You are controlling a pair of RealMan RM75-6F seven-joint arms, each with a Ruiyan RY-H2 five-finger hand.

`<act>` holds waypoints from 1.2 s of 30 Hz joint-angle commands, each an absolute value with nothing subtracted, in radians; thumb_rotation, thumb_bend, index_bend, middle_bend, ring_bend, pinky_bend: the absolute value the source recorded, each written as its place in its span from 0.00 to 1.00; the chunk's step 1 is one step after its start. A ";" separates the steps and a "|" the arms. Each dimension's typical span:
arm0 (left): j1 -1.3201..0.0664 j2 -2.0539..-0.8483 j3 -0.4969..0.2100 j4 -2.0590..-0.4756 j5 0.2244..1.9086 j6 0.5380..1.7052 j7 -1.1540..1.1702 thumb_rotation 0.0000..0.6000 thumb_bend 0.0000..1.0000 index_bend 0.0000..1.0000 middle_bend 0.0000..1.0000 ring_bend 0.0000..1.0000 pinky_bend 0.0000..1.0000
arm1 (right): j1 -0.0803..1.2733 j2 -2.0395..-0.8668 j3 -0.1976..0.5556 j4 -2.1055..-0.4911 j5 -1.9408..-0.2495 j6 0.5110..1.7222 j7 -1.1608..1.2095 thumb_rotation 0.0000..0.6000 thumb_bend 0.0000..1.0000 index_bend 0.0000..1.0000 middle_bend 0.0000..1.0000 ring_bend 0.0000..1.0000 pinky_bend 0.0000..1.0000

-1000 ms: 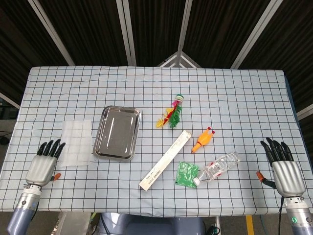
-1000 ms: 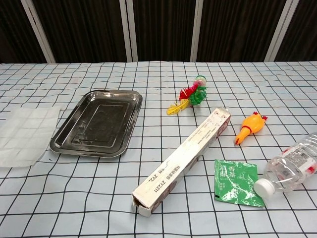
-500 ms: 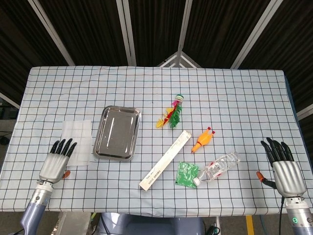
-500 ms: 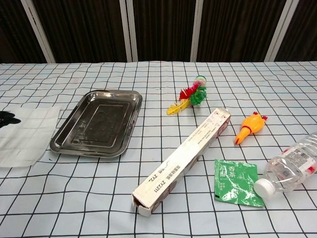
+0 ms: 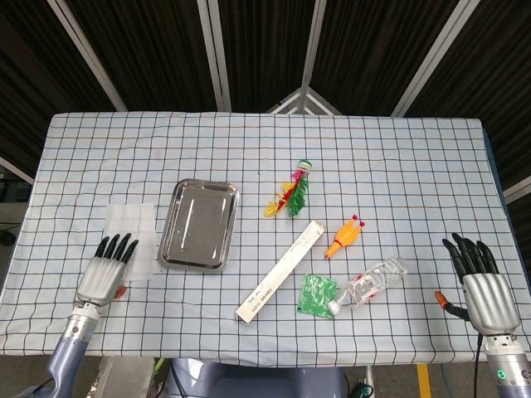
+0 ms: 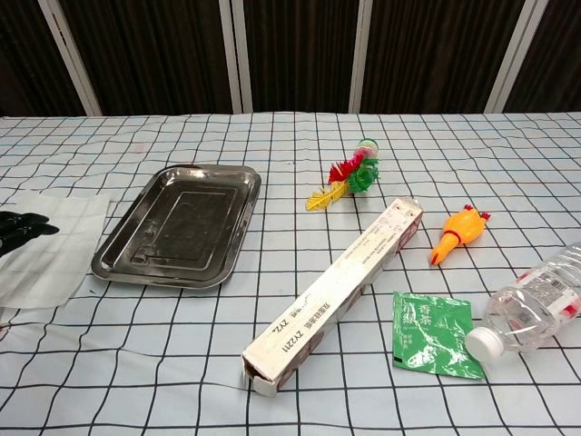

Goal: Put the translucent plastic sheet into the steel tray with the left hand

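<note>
The translucent plastic sheet (image 5: 133,234) (image 6: 56,241) lies flat on the checked cloth just left of the steel tray (image 5: 198,224) (image 6: 177,227), which holds nothing. My left hand (image 5: 105,269) (image 6: 20,227) is at the sheet's near-left corner with its black fingers extended and apart, holding nothing. Whether it touches the sheet I cannot tell. At the table's near right corner my right hand (image 5: 481,282) stays flat and open, away from everything.
A long white box (image 5: 280,269) (image 6: 336,295) lies diagonally right of the tray. Around it lie a red-green feathered toy (image 5: 290,195), an orange rubber chicken (image 5: 344,236), a green tea packet (image 5: 318,294) and a plastic bottle (image 5: 373,282).
My left hand has moved right and forward, from beside the sheet's left edge to its near-left corner. The sheet, tray and right hand have not moved.
</note>
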State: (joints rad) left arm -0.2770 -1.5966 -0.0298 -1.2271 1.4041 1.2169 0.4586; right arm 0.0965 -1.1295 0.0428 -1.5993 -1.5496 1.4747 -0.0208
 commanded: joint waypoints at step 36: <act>-0.275 -1.556 -0.026 -1.304 1.387 1.237 0.428 1.00 0.25 0.00 0.00 0.00 0.08 | 0.095 -1.134 0.047 -1.597 -1.549 1.483 -0.022 1.00 0.29 0.00 0.00 0.00 0.04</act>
State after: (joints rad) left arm -0.2747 -1.5539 -0.0242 -1.3086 1.3915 1.2399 0.4278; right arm 0.0946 -1.1340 0.0474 -1.5966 -1.5492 1.4831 -0.0219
